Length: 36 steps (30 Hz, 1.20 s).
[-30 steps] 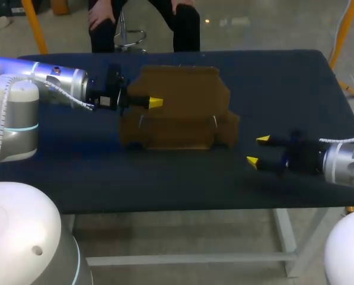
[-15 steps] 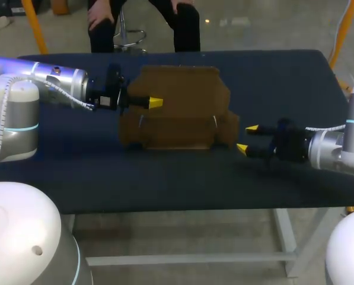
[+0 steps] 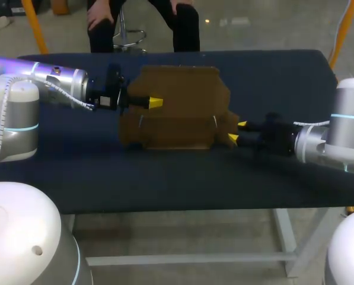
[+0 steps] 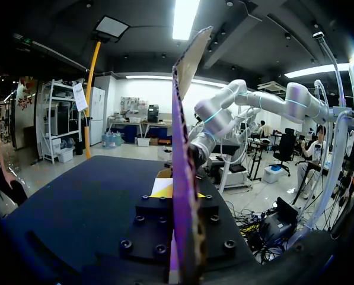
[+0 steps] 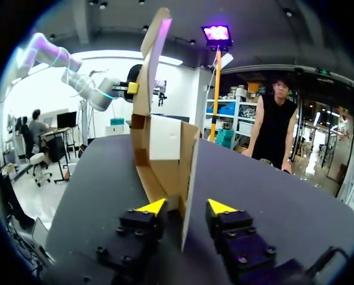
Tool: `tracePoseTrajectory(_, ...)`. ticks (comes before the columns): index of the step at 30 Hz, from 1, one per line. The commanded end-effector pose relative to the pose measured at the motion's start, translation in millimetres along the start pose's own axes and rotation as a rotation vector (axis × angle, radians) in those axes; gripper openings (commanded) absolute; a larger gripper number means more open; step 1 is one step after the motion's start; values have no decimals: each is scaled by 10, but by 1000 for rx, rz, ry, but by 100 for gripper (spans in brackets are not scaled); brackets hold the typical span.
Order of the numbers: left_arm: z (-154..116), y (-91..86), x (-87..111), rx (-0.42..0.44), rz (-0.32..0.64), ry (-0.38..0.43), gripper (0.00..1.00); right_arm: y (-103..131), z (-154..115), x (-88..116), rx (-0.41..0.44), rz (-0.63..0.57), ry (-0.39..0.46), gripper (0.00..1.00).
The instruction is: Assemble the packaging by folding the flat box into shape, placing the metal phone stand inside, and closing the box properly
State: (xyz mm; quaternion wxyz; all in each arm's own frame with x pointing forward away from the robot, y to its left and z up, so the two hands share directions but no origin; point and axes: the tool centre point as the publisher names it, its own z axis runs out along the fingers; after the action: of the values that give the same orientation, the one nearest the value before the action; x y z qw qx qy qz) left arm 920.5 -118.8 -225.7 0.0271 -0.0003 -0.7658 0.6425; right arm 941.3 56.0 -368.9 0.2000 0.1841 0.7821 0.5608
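A brown cardboard box [image 3: 177,113] stands partly folded at the middle of the table, its tall back panel [image 4: 182,148] upright. My left gripper [image 3: 155,102] is shut on that panel's upper left part, and the panel runs edge-on between its fingers [image 4: 179,191]. My right gripper [image 3: 236,132] is at the box's right end. The box's right side flap [image 5: 188,172] stands between its yellow-tipped fingers [image 5: 185,206], with a small gap on each side. My left gripper [image 5: 132,88] shows beyond the box. No phone stand is in view.
The dark blue table [image 3: 283,83] stretches to the right of and behind the box. In front of the box a bare strip runs to the near edge [image 3: 182,205].
My right arm has moved left toward the box, bringing its fingers around the right side flap, and the fingers have narrowed. The left arm and the box have kept still.
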Motion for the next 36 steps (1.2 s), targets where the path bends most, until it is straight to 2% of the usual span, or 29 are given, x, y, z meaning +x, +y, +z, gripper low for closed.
tracePoseTrajectory(1,2,20,-10,1,0,5,0,-16,93,10,-11,0,-21,38)
tracePoseTrajectory(4,2,20,-10,1,0,5,0,-8,127,19,-11,1,-27,31)
tracePoseTrajectory(9,2,20,-10,1,0,5,0,6,138,72,-12,4,-48,9)
tracePoseTrajectory(13,2,20,-10,1,0,5,0,9,140,111,-14,9,-60,0)
tracePoseTrajectory(24,2,20,-10,1,0,5,0,45,179,247,-12,21,-83,2)
tracePoseTrajectory(33,2,20,-10,1,0,5,0,51,202,372,2,43,-117,27)
tracePoseTrajectory(36,2,20,-10,1,0,5,0,22,204,428,8,54,-130,29)
